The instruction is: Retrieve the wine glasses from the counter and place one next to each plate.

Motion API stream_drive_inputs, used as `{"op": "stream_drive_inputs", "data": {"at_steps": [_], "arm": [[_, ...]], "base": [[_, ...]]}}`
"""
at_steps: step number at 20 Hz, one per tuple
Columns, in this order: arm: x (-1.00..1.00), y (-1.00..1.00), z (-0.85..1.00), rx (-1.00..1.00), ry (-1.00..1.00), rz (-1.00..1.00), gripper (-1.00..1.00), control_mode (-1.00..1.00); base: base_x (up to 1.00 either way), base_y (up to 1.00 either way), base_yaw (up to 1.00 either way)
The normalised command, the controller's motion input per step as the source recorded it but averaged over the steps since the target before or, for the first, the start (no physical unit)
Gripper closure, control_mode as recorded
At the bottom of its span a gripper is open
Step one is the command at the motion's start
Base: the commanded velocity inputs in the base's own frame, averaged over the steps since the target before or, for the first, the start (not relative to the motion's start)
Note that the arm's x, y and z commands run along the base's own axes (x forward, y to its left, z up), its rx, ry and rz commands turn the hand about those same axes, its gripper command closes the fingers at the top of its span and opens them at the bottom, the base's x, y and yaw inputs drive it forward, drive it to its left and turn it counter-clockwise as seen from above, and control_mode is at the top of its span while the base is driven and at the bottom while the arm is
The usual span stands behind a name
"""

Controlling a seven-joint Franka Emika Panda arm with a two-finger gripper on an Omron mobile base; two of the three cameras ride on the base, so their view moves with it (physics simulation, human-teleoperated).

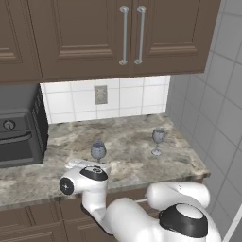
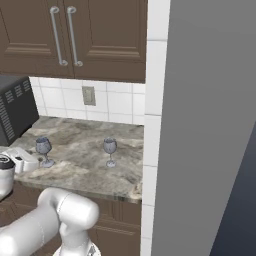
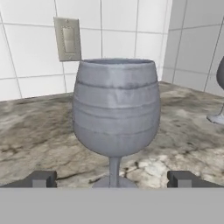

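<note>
1. The jaws of the gripper (image 3: 112, 179) stand fully released, one dark fingertip (image 3: 41, 179) on each side of the stem of the near wine glass (image 3: 114, 111) and low at its foot; nothing is grasped yet.

2. That glass stands upright on the counter (image 1: 127, 142), near the worktop's front edge and left of its middle. The fingers bracket the thin stem with wide gaps, so I judge that an off-centre closure could push the stem sideways and topple the glass.

3. A further advance risks the palm butting the bowl and sliding the glass toward the back tiles.

4. Gripped on the stem, the top-heavy bowl may swing or slip in the pads when lifted.

5. The second wine glass (image 1: 158, 140) stands upright well apart, toward the worktop's right end, near the side wall. A wide swing of the arm on retreat could clip it.

6. A dark microwave (image 1: 21, 125) sits at the worktop's left end, and a wall outlet (image 1: 100, 94) on the tiles behind; the microwave could be struck on a leftward retreat.

7. No plate can be seen from here.
</note>
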Motion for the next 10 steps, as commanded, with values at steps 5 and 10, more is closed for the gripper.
{"op": "stream_drive_inputs", "data": {"at_steps": [5, 10], "arm": [[0.22, 0.00, -0.11, 0.00, 0.02, 0.00, -1.00, -1.00], [0.09, 0.00, -0.14, 0.00, 0.07, -0.02, -1.00, -1.00]], "base": [[0.00, 0.00, 0.00], [0.00, 0.00, 0.00]]}}
